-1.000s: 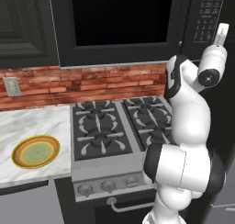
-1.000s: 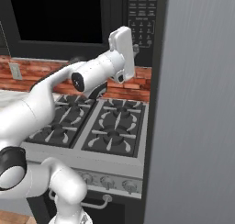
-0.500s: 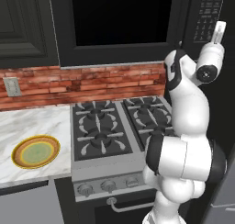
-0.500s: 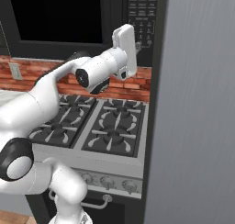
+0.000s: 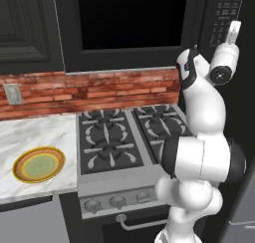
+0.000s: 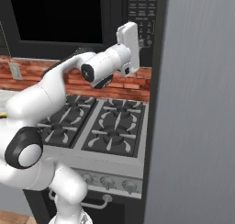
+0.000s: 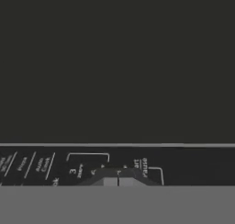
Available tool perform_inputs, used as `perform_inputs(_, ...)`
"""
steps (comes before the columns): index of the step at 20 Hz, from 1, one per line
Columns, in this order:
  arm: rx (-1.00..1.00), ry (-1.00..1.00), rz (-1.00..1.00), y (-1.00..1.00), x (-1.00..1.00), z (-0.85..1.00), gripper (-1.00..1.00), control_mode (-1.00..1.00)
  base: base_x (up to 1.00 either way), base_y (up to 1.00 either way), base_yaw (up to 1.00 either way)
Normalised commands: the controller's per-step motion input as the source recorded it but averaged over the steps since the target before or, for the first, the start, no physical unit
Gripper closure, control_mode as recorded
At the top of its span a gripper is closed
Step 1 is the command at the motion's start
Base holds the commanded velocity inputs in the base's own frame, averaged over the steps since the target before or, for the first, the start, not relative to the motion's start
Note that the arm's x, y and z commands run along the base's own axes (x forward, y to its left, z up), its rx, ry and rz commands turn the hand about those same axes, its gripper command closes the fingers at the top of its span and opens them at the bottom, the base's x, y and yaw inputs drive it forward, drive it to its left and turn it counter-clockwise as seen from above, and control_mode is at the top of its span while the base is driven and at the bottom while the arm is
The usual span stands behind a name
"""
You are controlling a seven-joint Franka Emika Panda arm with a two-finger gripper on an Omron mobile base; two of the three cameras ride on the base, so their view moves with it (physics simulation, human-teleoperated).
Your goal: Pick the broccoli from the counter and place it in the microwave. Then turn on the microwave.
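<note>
- Since the microwave's [image 5: 134, 23] dark door looks shut and the broccoli cannot be seen on the tabletop [image 5: 35, 137], I judge the floret is already inside, though the glass hides it.
- That leaves the switch-on step: the gripper [image 6: 129, 40] is raised at the button panel [image 6: 143, 16] on the microwave's right side, with its jaws pressed fully together and holding nothing.
- From the hand camera, the 2 fingertips [image 7: 118, 178] sit right at the printed keys, so the target lies straight ahead of the jaws, touching or nearly so.
- Only 1 container is on show: a yellow plate [image 5: 39, 164] on the tabletop, far left of the stove [image 5: 124, 137], with nothing on it.
</note>
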Motion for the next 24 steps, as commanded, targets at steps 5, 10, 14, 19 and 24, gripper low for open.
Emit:
perform_inputs(5,0.00,0.00,0.00,-0.14,0.33,0.00,1.00,-1.00,0.00,0.00,0.00)
perform_inputs(10,0.00,0.00,0.00,-0.15,0.31,-0.08,1.00,-1.00,0.00,0.00,0.00)
perform_inputs(14,0.00,0.00,0.00,-0.13,0.26,-0.19,1.00,-1.00,0.00,0.00,0.00)
perform_inputs(19,0.00,0.00,0.00,-0.13,0.26,-0.16,1.00,-1.00,0.00,0.00,0.00)
perform_inputs(24,0.00,0.00,0.00,-0.15,0.22,-0.13,1.00,-1.00,0.00,0.00,0.00)
